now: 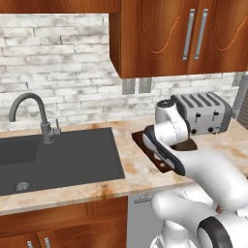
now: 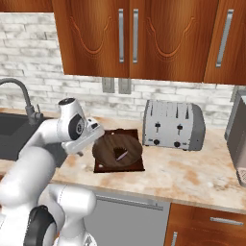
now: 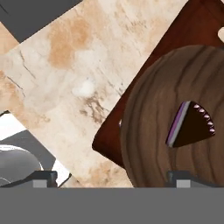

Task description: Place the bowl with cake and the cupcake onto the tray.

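Observation:
The bowl with cake (image 2: 117, 149) rests on the tray (image 2: 104, 167), a wide dark brown wooden bowl (image 3: 153, 109) with a purplish cake wedge (image 3: 190, 124) inside. The dark reddish tray (image 3: 109, 135) lies on the marble counter in front of the toaster. My gripper (image 2: 98, 138) hovers at the bowl's left rim and is open. In the hand view the gripper (image 3: 111, 179) has one fingertip (image 3: 179, 177) over the bowl and the other over the counter side. The arm covers most of the tray (image 1: 139, 138) in the left base view. The cupcake is out of view.
A silver toaster (image 2: 174, 125) stands just behind and right of the tray. The dark sink basin (image 1: 58, 155) with its faucet (image 1: 41, 116) lies to the left. Wall cabinets hang overhead. A grey appliance (image 2: 238, 139) stands at the counter's right end.

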